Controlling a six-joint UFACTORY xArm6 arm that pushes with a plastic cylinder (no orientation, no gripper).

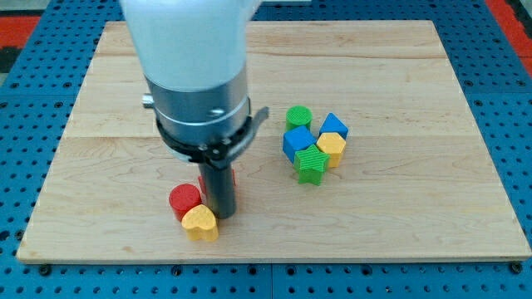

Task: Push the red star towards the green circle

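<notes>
the red star (230, 177) is almost wholly hidden: only slivers of red show on both sides of the dark rod (219, 189), level with its upper part, and its shape cannot be made out from here. it sits left of the worktop's middle, toward the near side. the rod comes down right in front of it, and the tip (221, 214) rests on the wood touching or just beside that red piece, i cannot tell which. there is no hand on this arm, only the rod, so nothing to be apart or together.

close on the left of the tip is a red cylinder (184, 200), and just near of that, touching it, a yellow heart (200, 223), which lies beside the tip's left.

the green circle (299, 117) is well apart to the right and a little farther back. it heads a tight cluster: a blue block (297, 140) just near of it, a blue triangle (333, 126) to its right, a yellow block (332, 147) in front of that triangle, and a green star (311, 164) at the near end.

the big white and grey arm body (195, 66) looms over the left half of the pale wooden worktop (416, 208), which lies on a blue pegboard (507, 100).
</notes>
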